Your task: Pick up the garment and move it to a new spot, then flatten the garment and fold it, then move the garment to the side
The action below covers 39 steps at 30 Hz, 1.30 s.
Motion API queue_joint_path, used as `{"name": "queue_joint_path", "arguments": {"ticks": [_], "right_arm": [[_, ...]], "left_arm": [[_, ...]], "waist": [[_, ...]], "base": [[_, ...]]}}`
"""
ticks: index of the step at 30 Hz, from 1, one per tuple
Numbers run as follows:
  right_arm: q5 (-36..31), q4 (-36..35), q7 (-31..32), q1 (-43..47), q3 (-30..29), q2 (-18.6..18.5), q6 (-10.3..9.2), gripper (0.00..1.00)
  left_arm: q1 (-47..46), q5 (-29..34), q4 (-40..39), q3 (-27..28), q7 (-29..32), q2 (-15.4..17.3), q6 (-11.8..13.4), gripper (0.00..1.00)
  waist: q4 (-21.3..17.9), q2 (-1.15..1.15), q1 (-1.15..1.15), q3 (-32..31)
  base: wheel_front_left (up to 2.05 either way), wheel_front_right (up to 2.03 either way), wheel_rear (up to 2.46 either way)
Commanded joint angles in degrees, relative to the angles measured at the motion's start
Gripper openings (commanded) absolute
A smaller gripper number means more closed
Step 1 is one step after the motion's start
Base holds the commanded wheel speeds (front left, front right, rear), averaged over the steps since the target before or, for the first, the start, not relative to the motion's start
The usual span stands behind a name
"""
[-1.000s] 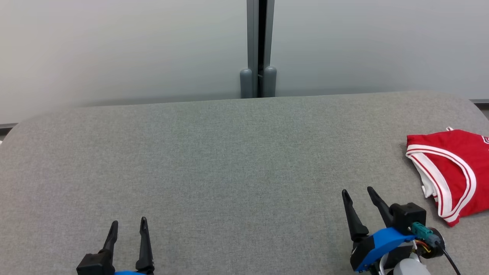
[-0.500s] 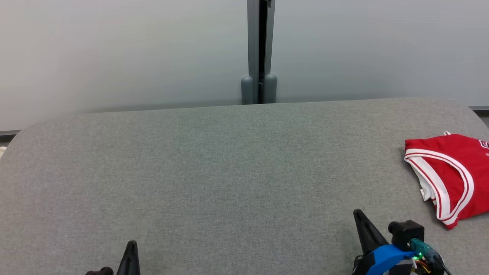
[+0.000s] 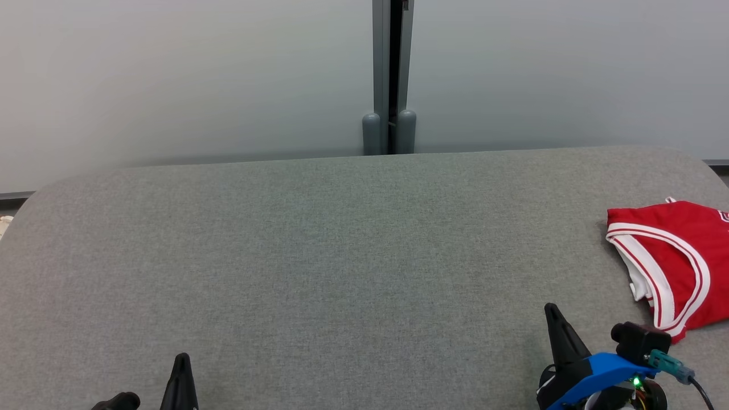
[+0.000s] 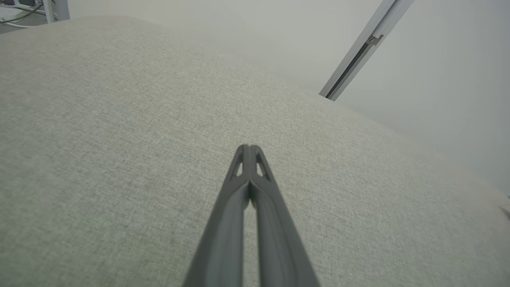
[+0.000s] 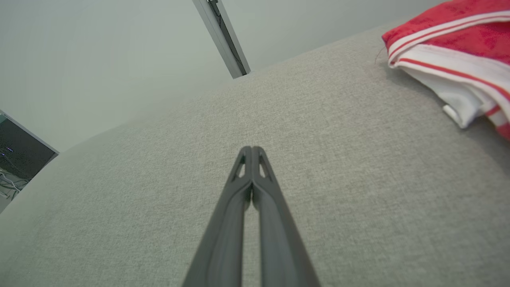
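A folded red garment (image 3: pixel 680 256) with white-and-red striped trim lies at the right edge of the grey fabric table (image 3: pixel 342 256); it also appears at the upper right of the right wrist view as the garment (image 5: pixel 454 52). My right gripper (image 3: pixel 552 312) sits low at the lower right, to the left of the garment and apart from it; its fingertips (image 5: pixel 252 150) meet, shut on nothing. My left gripper (image 3: pixel 182 360) peeks up at the lower left; the left gripper (image 4: pixel 248 148) has its tips pressed together, holding nothing.
A pale wall with a grey vertical post (image 3: pixel 389 74) stands behind the table's far edge. Cables and a frame leg (image 4: pixel 24 12) show past the table's end. A dark screen (image 5: pixel 20 155) sits beyond the table's other end.
Both grippers have shut and drawn back toward the bottom of the head view. The head camera shifted slightly. The garment has stayed in place.
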Motion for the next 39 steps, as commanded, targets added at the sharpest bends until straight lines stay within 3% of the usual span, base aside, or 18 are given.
{"name": "queue_joint_path", "arguments": {"ticks": [1,39], "right_arm": [[2.15,-1.55,0.53,-0.46,-0.38,-0.12,0.0,0.0],[32.39,-9.81,8.12,1.23,-4.09,-0.22,0.0,0.0]], "left_arm": [[-1.9,-1.96,-1.2,0.52,0.49,0.11,-0.28,0.0],[-6.13,-31.16,-4.51,3.25,8.11,0.14,-1.76,0.0]], "waist": [[0.04,0.0,0.0,0.01],[1.27,0.0,0.0,0.19]], "base": [[0.0,0.0,0.0],[0.0,0.0,0.0]]}}
